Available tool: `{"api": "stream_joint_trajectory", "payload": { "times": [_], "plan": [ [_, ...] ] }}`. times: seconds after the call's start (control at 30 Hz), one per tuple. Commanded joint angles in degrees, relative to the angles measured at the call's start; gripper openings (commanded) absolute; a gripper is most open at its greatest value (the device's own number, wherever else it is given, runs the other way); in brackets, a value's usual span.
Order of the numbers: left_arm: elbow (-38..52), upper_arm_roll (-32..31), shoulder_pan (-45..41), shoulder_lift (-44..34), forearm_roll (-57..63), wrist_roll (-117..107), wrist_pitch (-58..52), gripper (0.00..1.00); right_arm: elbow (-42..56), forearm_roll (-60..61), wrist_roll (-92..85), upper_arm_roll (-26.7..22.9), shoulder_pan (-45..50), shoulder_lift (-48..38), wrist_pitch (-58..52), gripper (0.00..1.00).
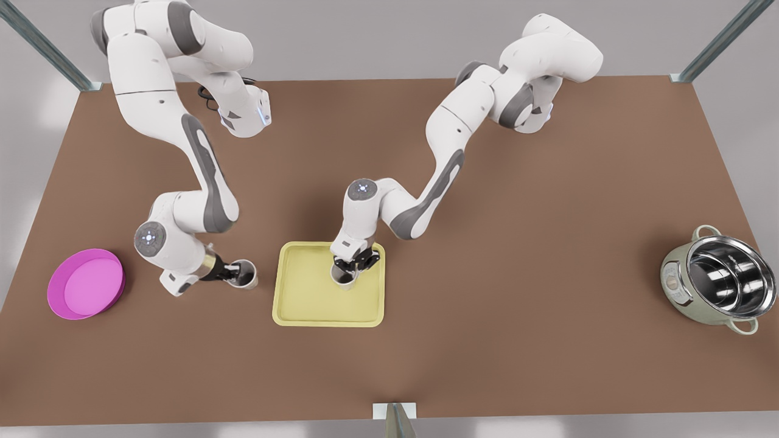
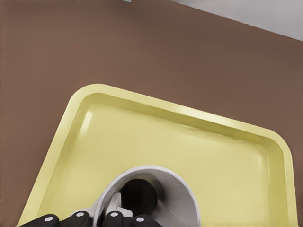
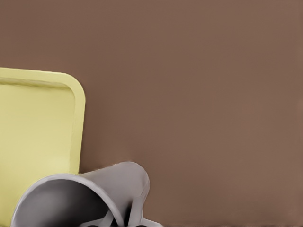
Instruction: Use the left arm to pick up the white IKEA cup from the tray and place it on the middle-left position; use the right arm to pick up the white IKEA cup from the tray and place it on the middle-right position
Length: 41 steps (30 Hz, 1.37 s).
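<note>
Over the tray's [image 1: 304,307] far edge, we see the left gripper [image 1: 353,266] clamped on a cup [image 1: 344,281], right gripper [image 1: 233,271] gripping the second cup [image 1: 247,275], tilted, beside the tray, bare desk [image 1: 517,274] beyond.

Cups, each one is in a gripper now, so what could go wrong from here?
1. The left gripper pinches the tray cup by one side of its rim, one finger inside. Held off-centre like that, it might swing or slip when lifted.
2. The right gripper holds the other cup tilted, close beside the tray. If it is let go at that tilt, it may topple or roll against the tray's rim.
</note>
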Motion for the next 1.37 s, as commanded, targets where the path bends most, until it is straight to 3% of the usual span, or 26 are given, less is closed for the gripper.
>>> {"api": "stream_joint_trajectory", "payload": {
  "times": [0.0, 0.13, 0.17, 0.2, 0.3, 0.43, 0.47, 0.5, 0.6, 0.67, 0.7, 0.73, 0.77, 0.83, 0.93, 0.97, 1.03, 1.07, 1.1, 1.17, 1.33],
  "plan": [
    [0.03, -0.09, 0.07, -0.92, -0.52, -3.53, -4.39, 0.10, -0.90, 2.35, -17.66, -1.56, -0.09, -0.09, 1.31, 0.23],
    [-0.85, -0.17, 3.85, -5.05, -0.87, -2.91, -8.17, 0.09, -1.69, 2.35, -17.66, -2.35, -0.09, 1.84, 4.48, 0.26],
    [-2.25, -0.09, 5.08, -5.93, -1.14, -2.82, -8.26, 0.09, -1.60, 2.35, -17.66, -2.44, -0.09, 2.11, 4.48, 0.34],
    [-2.52, -0.09, 7.36, -6.37, -1.14, -1.33, -8.26, 0.09, -1.60, 2.35, -17.66, -2.44, 0.00, 2.11, 4.48, 0.64],
    [-6.55, 0.35, 12.99, -8.92, -0.79, 3.58, -8.35, 0.09, -1.60, 2.35, -17.75, -2.44, -0.09, 2.11, 4.48, 0.71],
    [-18.77, 0.35, 23.18, -15.25, -0.96, 20.11, -4.66, 0.09, -1.52, 2.26, -17.84, -2.53, -0.17, 2.02, 4.48, 0.76],
    [-28.25, 0.35, 24.50, -19.46, -0.96, 22.57, 2.89, 0.09, -1.16, 1.74, -17.84, -2.88, -0.44, 1.32, 3.86, 0.79],
    [-32.22, 0.35, 25.38, -21.75, -0.96, 23.37, 5.54, 0.09, -1.08, 1.74, -17.84, -2.97, -0.44, 1.23, 3.86, 0.80],
    [-32.05, 0.26, 26.00, -20.87, -1.05, 24.33, 6.68, 0.09, 1.56, 1.47, -16.96, -3.59, -0.44, -2.11, -0.61, 0.94],
    [-31.96, 0.26, 26.00, -20.79, -1.05, 24.33, 6.86, 0.10, 12.87, -5.90, -11.26, -3.50, -0.44, -2.73, -13.25, 1.00],
    [-31.96, 0.26, 26.00, -20.61, -1.05, 24.25, 6.86, 0.16, 19.31, -10.74, -7.21, -3.32, -0.44, -2.64, -19.07, 1.00],
    [-31.87, 0.26, 26.00, -20.17, -1.05, 24.25, 6.86, 0.73, 25.11, -10.83, -5.80, -3.58, -0.44, -2.81, -24.16, 1.00],
    [-31.87, 0.26, 26.00, -20.17, -1.05, 24.25, 6.86, 1.00, 30.03, -11.10, -3.07, -3.59, -1.67, -3.34, -31.19, 1.00],
    [-31.87, 0.18, 25.82, -20.17, -1.05, 23.54, 6.86, 1.00, 30.74, -11.18, -2.10, -4.82, -3.43, -7.29, -36.47, 1.00],
    [-31.87, 0.26, 25.56, -20.61, -0.70, 24.16, 5.54, 1.00, 24.24, -11.10, -2.10, -4.90, -4.30, -12.22, -37.27, 1.00],
    [-31.35, 0.18, 25.38, -23.59, -0.35, 25.91, -1.92, 1.00, 24.24, -11.10, -2.10, -4.81, -4.22, -12.22, -37.79, 1.00],
    [-25.03, -0.17, 25.65, -34.05, -1.49, 40.75, -28.10, 1.00, 24.59, -11.10, -1.75, -4.90, -4.74, -11.78, -37.53, 1.00],
    [-18.52, 0.88, 29.85, -36.69, -9.92, 59.02, -44.18, 1.00, 24.85, -11.01, -3.07, -5.08, -5.10, -11.78, -37.45, 1.00],
    [-20.79, 0.88, 36.45, -43.28, -13.88, 70.21, -48.69, 1.00, 24.85, -10.75, -3.60, -4.73, -5.45, -11.69, -37.36, 1.00],
    [-45.15, 0.97, 39.00, -57.70, -14.85, 70.30, -29.88, 1.00, 24.85, -11.10, -3.68, -4.64, -5.54, -11.60, -37.18, 1.00],
    [-42.07, 0.97, 40.94, -56.21, -14.76, 70.21, -30.06, 1.00, 24.85, -10.83, -3.77, -4.73, -5.45, -11.60, -36.83, 1.00]
  ]
}}
